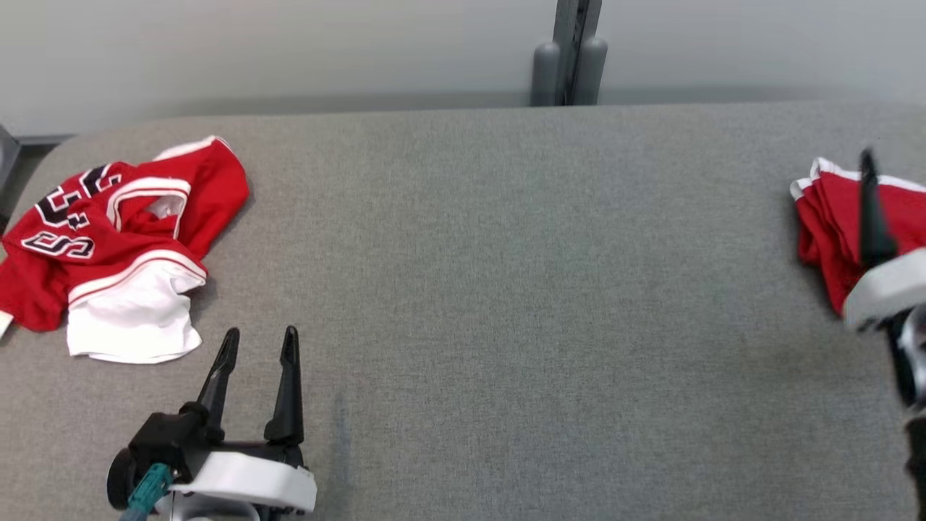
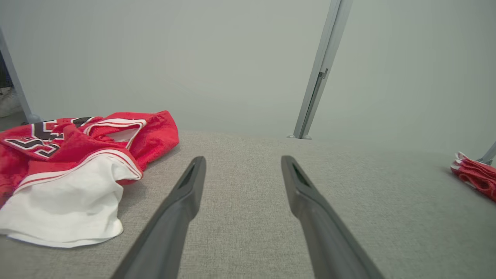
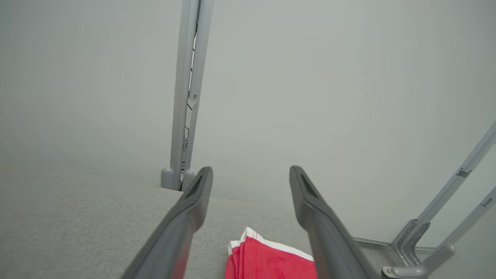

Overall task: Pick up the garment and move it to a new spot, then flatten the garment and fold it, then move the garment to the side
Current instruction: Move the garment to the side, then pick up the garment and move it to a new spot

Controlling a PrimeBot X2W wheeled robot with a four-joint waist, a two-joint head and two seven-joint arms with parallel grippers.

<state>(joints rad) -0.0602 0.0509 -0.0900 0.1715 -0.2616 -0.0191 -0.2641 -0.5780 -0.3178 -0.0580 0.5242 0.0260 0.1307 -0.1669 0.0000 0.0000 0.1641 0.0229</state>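
A folded red garment (image 1: pixel 828 217) with white trim lies at the table's far right edge; the same folded garment (image 3: pixel 267 259) sits just below and between the fingers in the right wrist view. My right gripper (image 3: pixel 250 172) is open above it, gripping nothing. One of its dark fingers (image 1: pixel 870 210) stands over the cloth in the head view. A crumpled red-and-white jersey (image 1: pixel 108 239) with dark lettering lies at the far left. My left gripper (image 1: pixel 260 336) is open at the lower left, just right of that jersey (image 2: pixel 77 162) and apart from it.
The grey padded table (image 1: pixel 506 289) stretches wide between the two garments. A grey post (image 1: pixel 568 54) rises behind the back edge. Metal frame struts (image 3: pixel 426 232) stand past the table's right end. A pale wall runs behind.
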